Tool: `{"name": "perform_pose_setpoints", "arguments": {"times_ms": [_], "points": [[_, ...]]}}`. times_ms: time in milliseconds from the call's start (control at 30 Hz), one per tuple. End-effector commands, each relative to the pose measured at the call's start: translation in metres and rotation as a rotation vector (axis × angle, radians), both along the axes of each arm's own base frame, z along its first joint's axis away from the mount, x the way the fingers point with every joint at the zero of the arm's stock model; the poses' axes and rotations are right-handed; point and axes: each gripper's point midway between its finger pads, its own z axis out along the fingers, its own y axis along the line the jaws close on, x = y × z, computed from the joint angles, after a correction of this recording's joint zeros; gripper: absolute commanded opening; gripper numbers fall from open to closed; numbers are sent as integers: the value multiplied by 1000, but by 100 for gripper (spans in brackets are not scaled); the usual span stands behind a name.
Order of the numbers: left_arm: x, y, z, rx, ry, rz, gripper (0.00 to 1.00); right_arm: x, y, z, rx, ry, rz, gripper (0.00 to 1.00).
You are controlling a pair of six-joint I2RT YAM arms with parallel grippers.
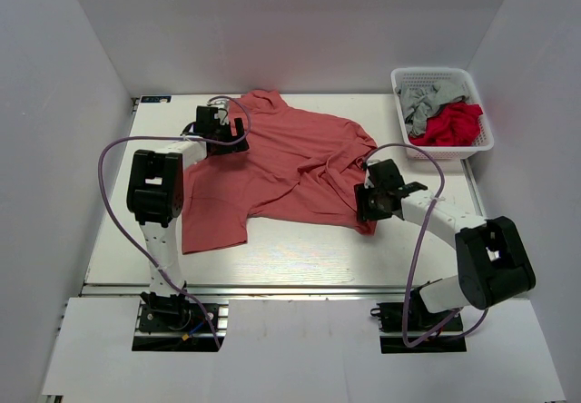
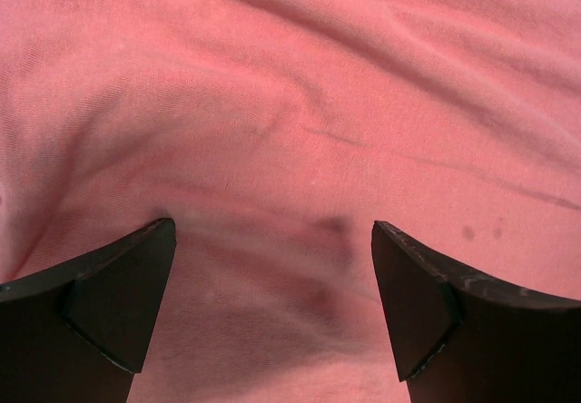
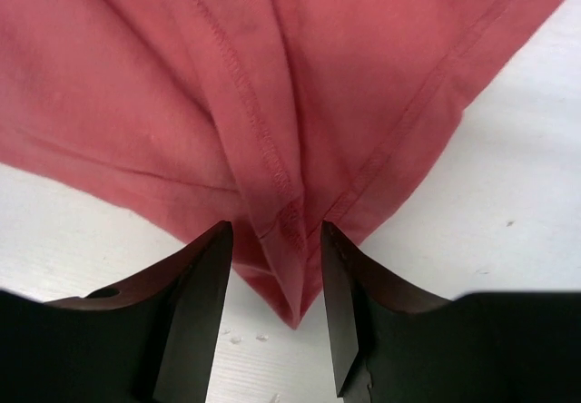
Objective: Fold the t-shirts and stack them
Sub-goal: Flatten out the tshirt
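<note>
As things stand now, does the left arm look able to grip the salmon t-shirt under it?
Probably yes. The left pincer stands wide open just above the salmon t-shirt, with nothing between them. The cloth lies rather flat there, so it may need to press down first.

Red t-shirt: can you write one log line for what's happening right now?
item: salmon-red t-shirt, rumpled on table | left fingers: open, over cloth | right fingers: either side of hem corner, grip unclear
</note>
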Motion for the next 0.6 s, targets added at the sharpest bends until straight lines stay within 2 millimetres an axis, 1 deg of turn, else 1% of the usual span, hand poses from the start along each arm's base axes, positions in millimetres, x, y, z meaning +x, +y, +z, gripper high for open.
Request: {"name": "perform_pose_setpoints", "arguments": {"times_ms": [0,67,167,200,267,300,367,433,500,533,567], "points": [[-39,0,-29,-5,161,-12,99,20,-3,10,-34,-88,-20,50],[-39,0,-29,-5,161,-12,99,22,-5,9,-49,-89,-37,45],[-39,0,-29,-5,161,-12,99,23,0,8,-36,-87,-21,42],[-39,0,-29,-5,161,-12,99,21,1,6,-32,-77,-13,42],[-38,2,-29,3,160,-5,99,18,2,1,-33,-59,-5,38],[-38,2,-29,3,160,-5,99,16,2,-1,-35,-53,0,38],[-38,2,-29,3,160,-5,99,15,3,-2,-33,-52,1,36],[-38,2,-29,3,160,-5,99,17,9,0,-9,-62,18,36],[-38,2,-29,3,160,-5,99,17,14,1,10,-64,29,33],[-39,0,-29,-3,161,-11,99,20,15,2,17,-76,21,27],[-38,0,-25,-5,152,-11,99,20,17,3,24,-79,20,15]]}}
